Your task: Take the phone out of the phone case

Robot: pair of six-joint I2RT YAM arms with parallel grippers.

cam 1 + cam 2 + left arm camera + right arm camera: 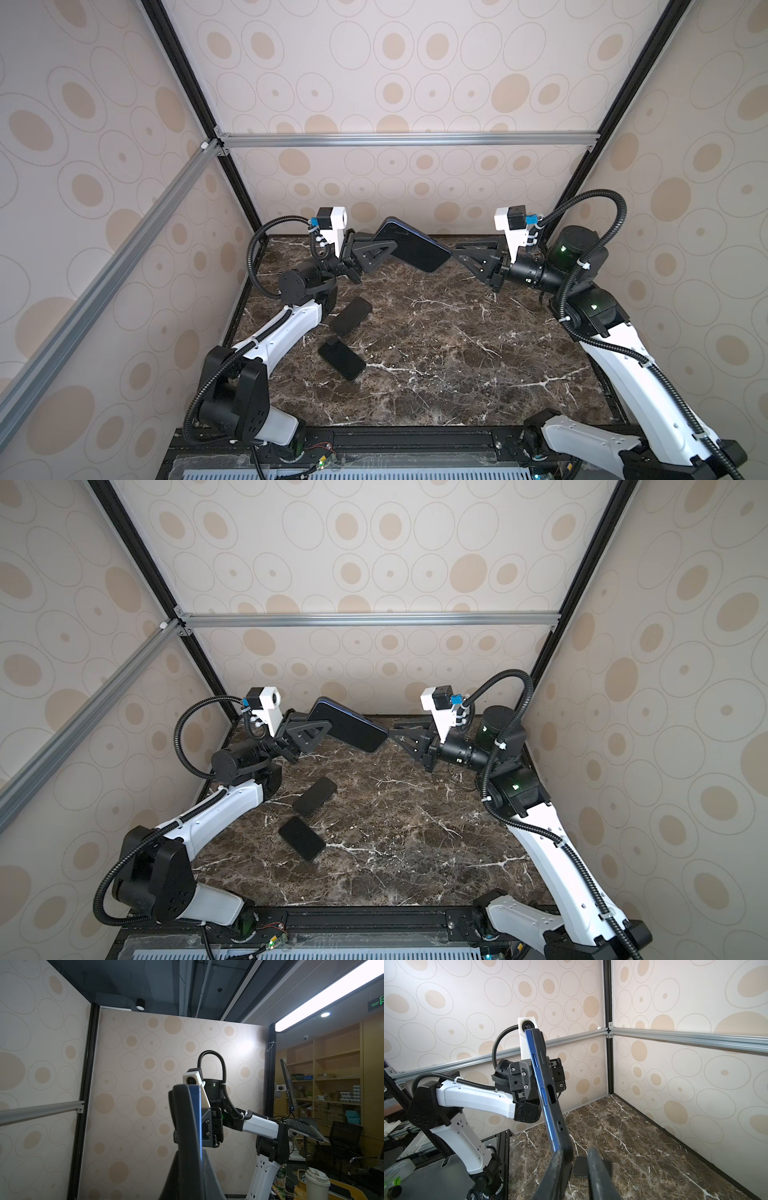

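A blue phone (pixel 415 245) (pixel 353 727) in a black phone case (pixel 564 1132) hangs tilted above the far middle of the table. My left gripper (pixel 392 245) (pixel 326 729) (pixel 192 1159) is shut on its left end. In the left wrist view it shows edge-on, black case (pixel 182 1109) beside a blue strip (pixel 197 1118). My right gripper (pixel 455 251) (pixel 392 731) (pixel 576 1153) is open at the phone's right end. One finger (pixel 554 1167) lies against that end. The other finger (pixel 598 1169) stands apart from the case with a gap. The phone's blue edge (pixel 542 1084) runs alongside the case.
Two dark, flat, phone-shaped slabs lie on the marble table (pixel 457 353), one near the left arm (pixel 351 316) (pixel 315 796) and one closer to the front (pixel 341 359) (pixel 301 838). Patterned walls and aluminium rails (pixel 395 139) enclose the back and sides.
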